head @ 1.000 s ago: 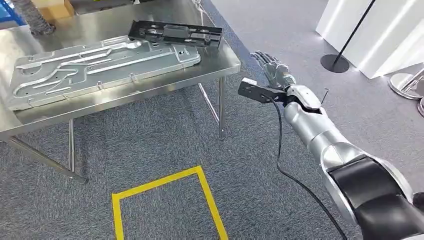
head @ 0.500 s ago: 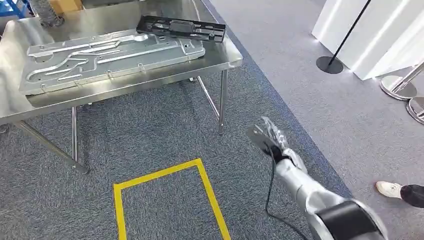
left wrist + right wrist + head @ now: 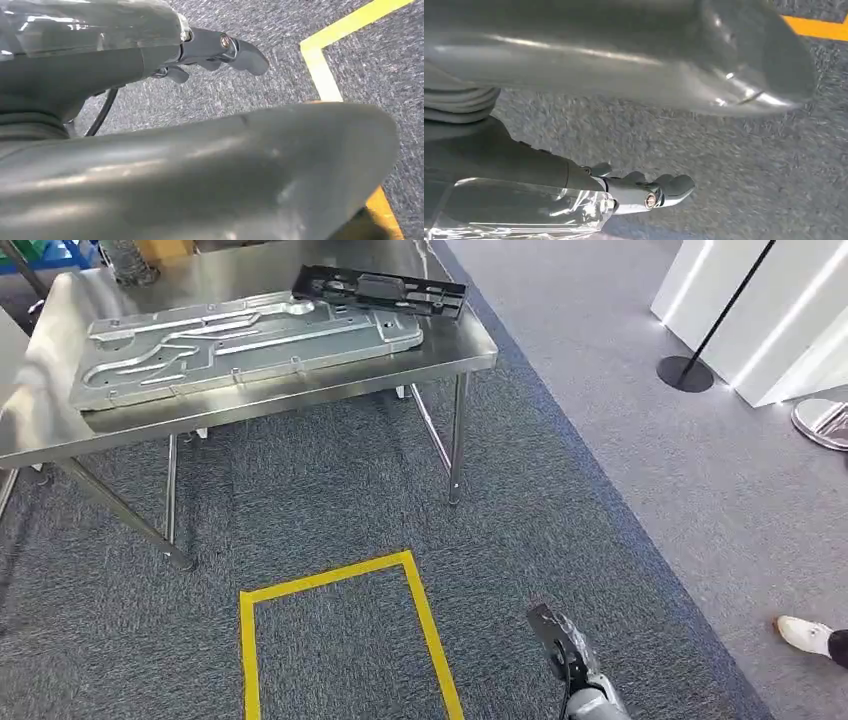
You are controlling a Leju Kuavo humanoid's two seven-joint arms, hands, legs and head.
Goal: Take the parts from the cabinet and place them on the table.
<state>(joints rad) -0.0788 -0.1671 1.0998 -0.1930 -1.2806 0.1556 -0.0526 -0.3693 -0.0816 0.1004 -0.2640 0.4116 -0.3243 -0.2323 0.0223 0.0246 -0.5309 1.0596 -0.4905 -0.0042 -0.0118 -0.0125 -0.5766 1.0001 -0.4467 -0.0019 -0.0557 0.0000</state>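
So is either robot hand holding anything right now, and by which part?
Nothing is held. The left robot hand and right robot hand both hang over the carpet with nothing in their fingers. Both parts lie on the table.

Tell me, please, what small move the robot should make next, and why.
Probably turn away from the table toward the cabinet for another part. The metal panel and the black plastic part already lie on the table, and the right hand hangs low over the carpet, holding nothing, as does the left hand.
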